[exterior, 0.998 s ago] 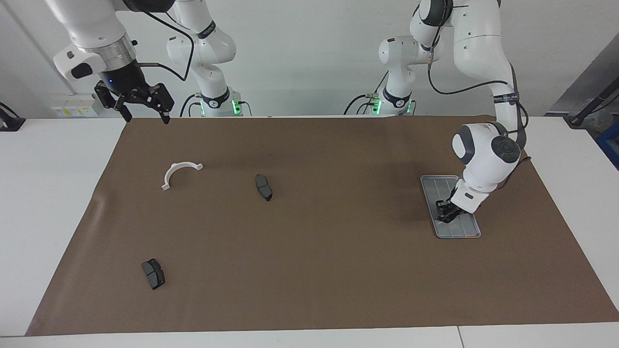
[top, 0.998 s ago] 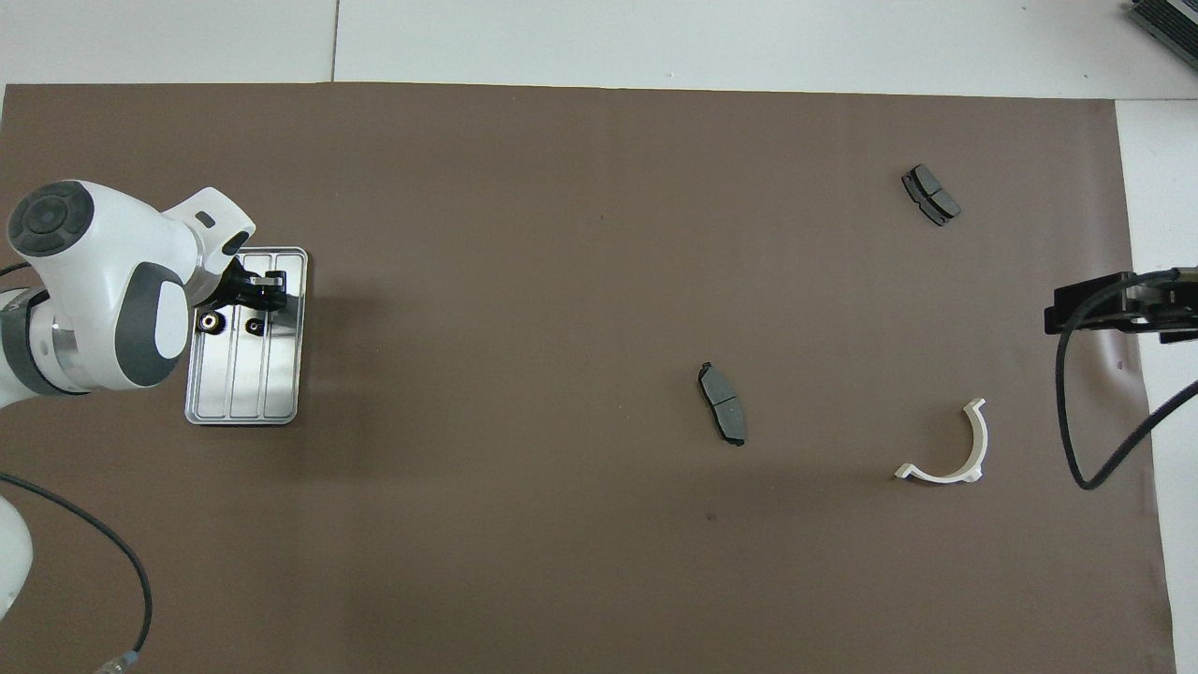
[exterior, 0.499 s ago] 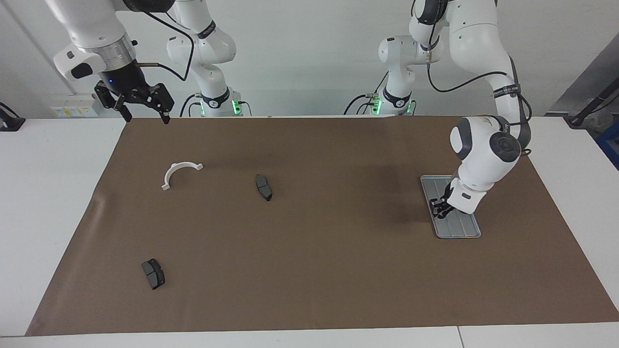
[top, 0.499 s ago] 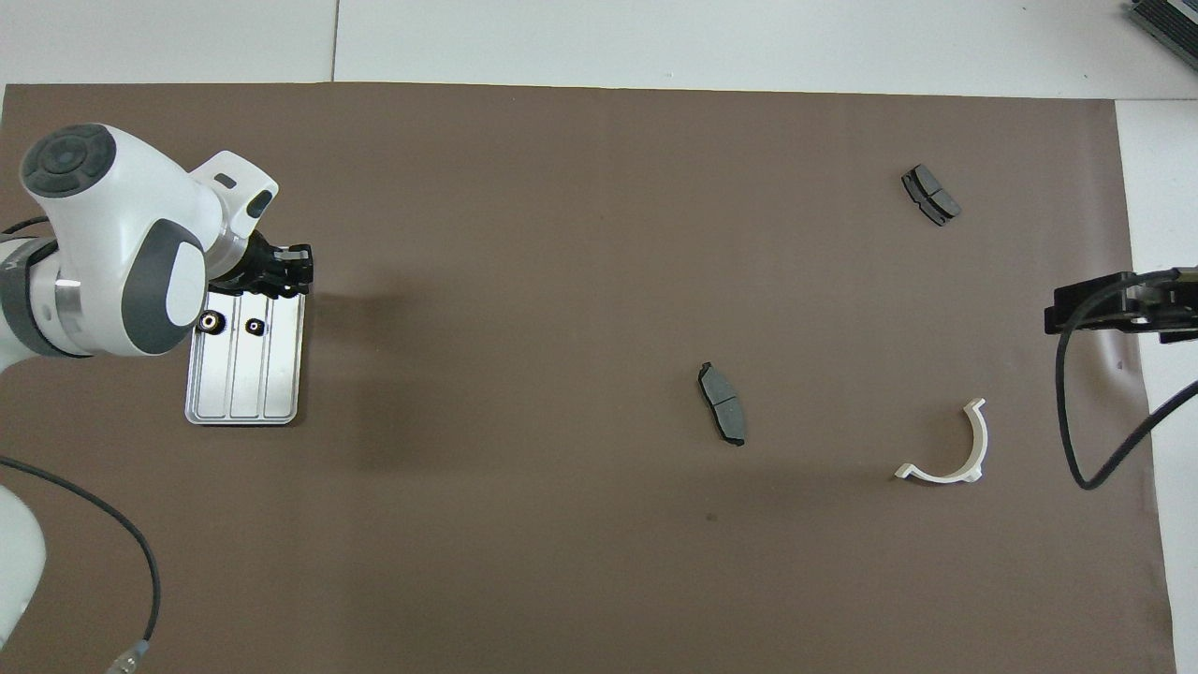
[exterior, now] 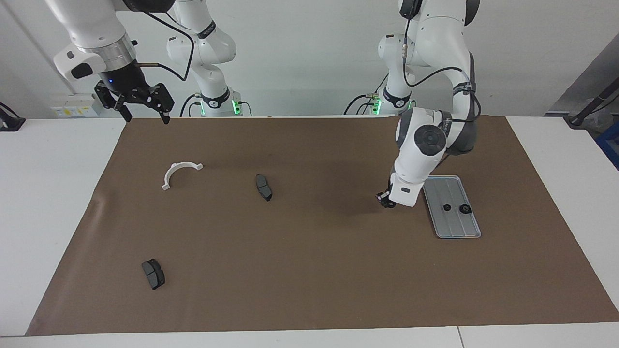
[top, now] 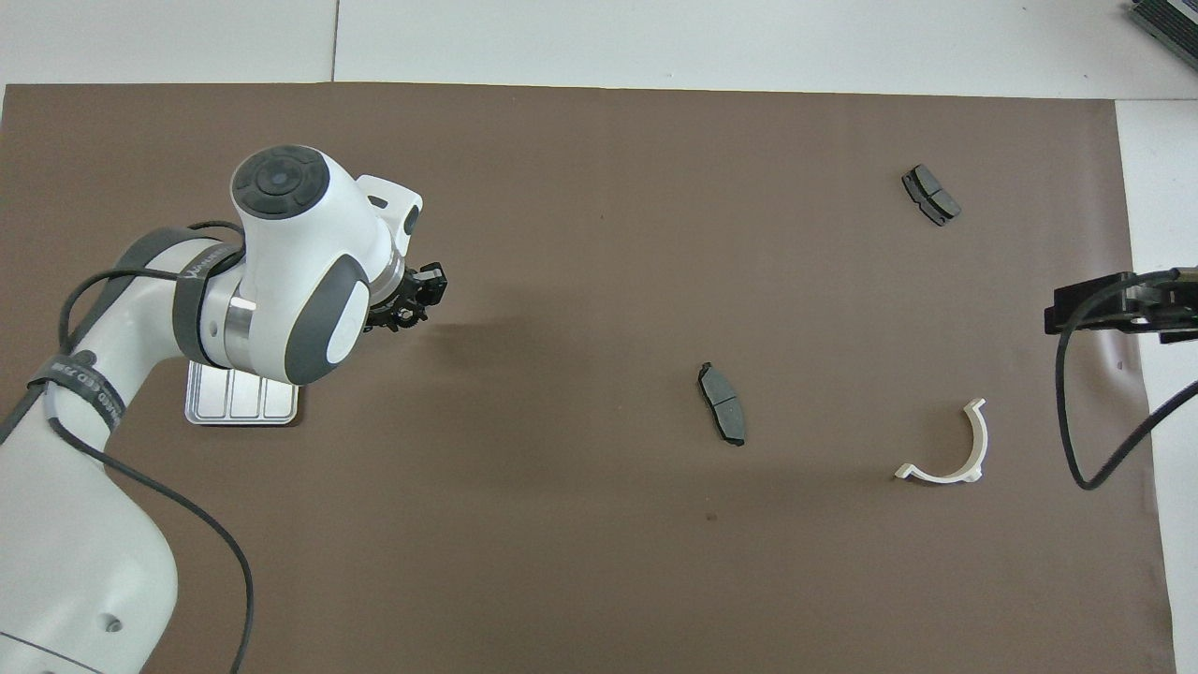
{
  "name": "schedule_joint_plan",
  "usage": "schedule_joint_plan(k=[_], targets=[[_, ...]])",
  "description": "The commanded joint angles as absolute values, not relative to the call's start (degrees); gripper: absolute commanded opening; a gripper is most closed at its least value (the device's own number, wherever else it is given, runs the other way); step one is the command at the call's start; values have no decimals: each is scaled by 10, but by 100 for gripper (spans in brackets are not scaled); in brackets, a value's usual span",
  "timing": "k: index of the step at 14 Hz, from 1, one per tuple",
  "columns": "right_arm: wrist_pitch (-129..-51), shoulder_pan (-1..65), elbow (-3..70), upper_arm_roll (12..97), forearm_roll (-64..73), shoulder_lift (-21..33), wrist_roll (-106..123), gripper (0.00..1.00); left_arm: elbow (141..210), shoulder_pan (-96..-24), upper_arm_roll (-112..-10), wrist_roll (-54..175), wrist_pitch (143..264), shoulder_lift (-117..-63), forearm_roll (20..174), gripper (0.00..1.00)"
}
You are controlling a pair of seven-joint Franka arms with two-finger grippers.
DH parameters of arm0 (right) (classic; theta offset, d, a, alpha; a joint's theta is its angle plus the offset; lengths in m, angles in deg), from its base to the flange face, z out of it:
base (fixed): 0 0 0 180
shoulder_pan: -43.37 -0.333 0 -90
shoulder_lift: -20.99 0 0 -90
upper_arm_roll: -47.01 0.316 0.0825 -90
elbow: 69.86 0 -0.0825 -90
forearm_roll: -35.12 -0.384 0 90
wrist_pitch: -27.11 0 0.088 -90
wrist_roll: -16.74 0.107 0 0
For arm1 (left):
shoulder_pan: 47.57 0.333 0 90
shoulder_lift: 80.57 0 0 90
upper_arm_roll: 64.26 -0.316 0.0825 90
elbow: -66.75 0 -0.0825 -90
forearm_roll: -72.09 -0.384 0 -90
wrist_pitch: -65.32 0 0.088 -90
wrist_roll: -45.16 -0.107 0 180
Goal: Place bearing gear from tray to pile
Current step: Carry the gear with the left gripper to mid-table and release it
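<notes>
The silver grooved tray (exterior: pixel 442 186) lies on the brown mat toward the left arm's end; in the overhead view my left arm covers most of the tray (top: pixel 243 402). Two small black gears (exterior: pixel 447 207) (exterior: pixel 464 209) lie in it. My left gripper (exterior: pixel 385 201) hangs low over bare mat beside the tray, toward the table's middle. It is shut on a small black ring-like gear (top: pixel 404 316). No cluster of gears shows on the mat. My right gripper (exterior: pixel 146 116) waits open, raised over the mat's edge at the right arm's end.
Two dark grey brake pads lie on the mat: one near the middle (exterior: pixel 263 187) (top: pixel 722 403), one far from the robots toward the right arm's end (exterior: pixel 153 273) (top: pixel 930 195). A white curved bracket (exterior: pixel 179 173) (top: pixel 950 449) lies nearer to the robots.
My left gripper lifted off the tray with a gear and moved toward the table's middle. Two gears stay in the tray. The right arm has not moved.
</notes>
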State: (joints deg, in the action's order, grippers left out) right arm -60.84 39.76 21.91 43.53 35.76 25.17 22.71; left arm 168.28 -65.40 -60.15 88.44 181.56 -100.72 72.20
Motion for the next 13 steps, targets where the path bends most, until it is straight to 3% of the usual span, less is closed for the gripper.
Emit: schedule_joint_plan(k=[1, 11, 12, 13], targets=[[-619, 401, 237, 437, 348, 264, 214, 100, 1683, -688, -608, 960, 1819, -1008, 712, 18], [-619, 402, 239, 437, 348, 264, 214, 100, 1691, -786, -607, 1147, 1964, -1046, 717, 23], [-619, 402, 239, 437, 348, 264, 213, 100, 1691, -791, -607, 1149, 1965, -1049, 717, 32], [-619, 402, 239, 437, 348, 264, 213, 100, 1691, -794, -607, 1149, 1963, -1049, 717, 49]])
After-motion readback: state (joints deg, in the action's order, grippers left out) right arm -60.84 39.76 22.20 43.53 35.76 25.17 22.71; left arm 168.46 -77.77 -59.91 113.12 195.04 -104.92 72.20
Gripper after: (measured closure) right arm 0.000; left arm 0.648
